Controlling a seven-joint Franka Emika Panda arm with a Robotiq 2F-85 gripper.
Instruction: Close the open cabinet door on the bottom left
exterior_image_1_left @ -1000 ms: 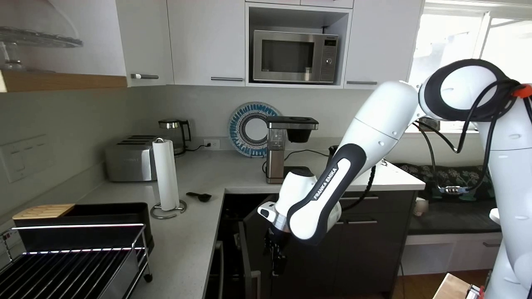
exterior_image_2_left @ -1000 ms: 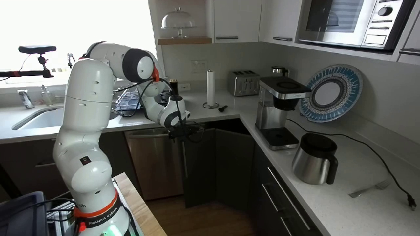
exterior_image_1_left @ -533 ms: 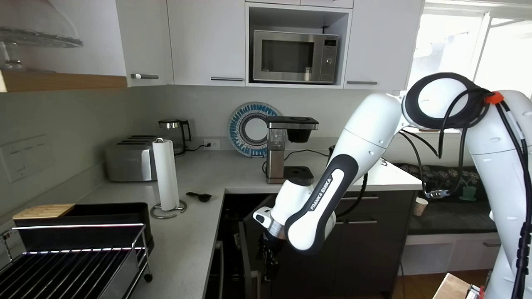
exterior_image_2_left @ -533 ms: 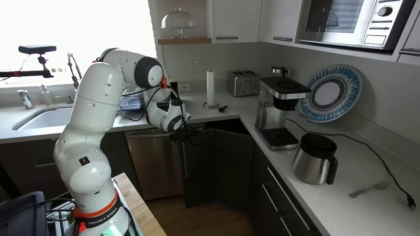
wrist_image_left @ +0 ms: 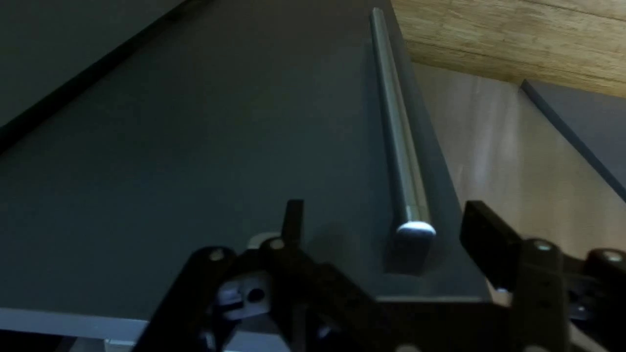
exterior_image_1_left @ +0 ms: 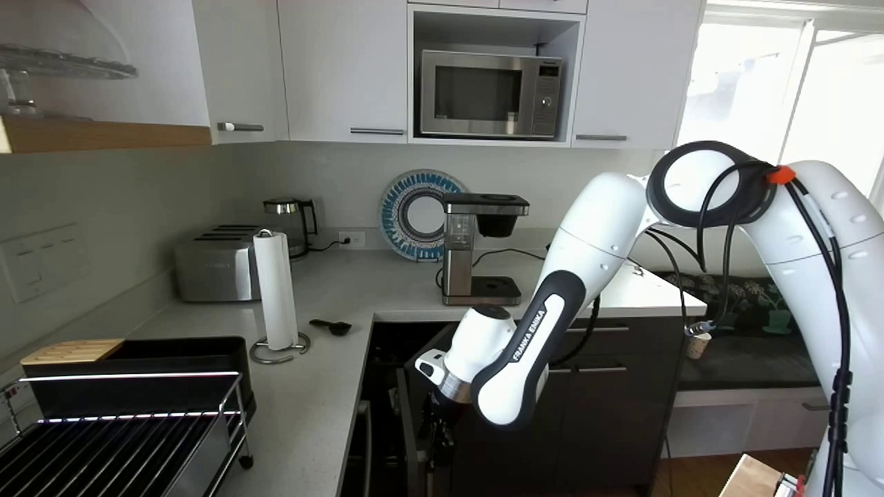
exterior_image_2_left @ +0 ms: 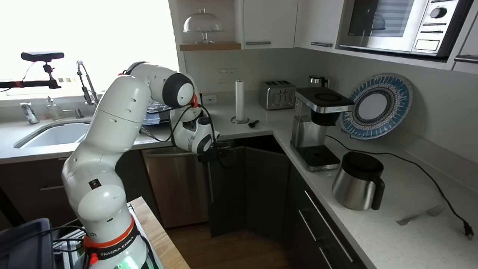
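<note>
The cabinet door [wrist_image_left: 234, 146] stands ajar at the corner, below the countertop [exterior_image_1_left: 304, 407]. Caution: an off-line push may snag the gripper [wrist_image_left: 384, 220] on the handle [wrist_image_left: 397, 117] or slip off the door's edge, because the jaws are spread, the handle visible between them and ungripped. Contact cannot be confirmed. The arm [exterior_image_1_left: 587, 241] arches over, then slants down, gripper near the door's top edge.

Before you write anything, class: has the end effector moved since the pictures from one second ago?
Yes: in an exterior view, the end effector has shifted left in the picture, judged against the stationary coffee maker.
</note>
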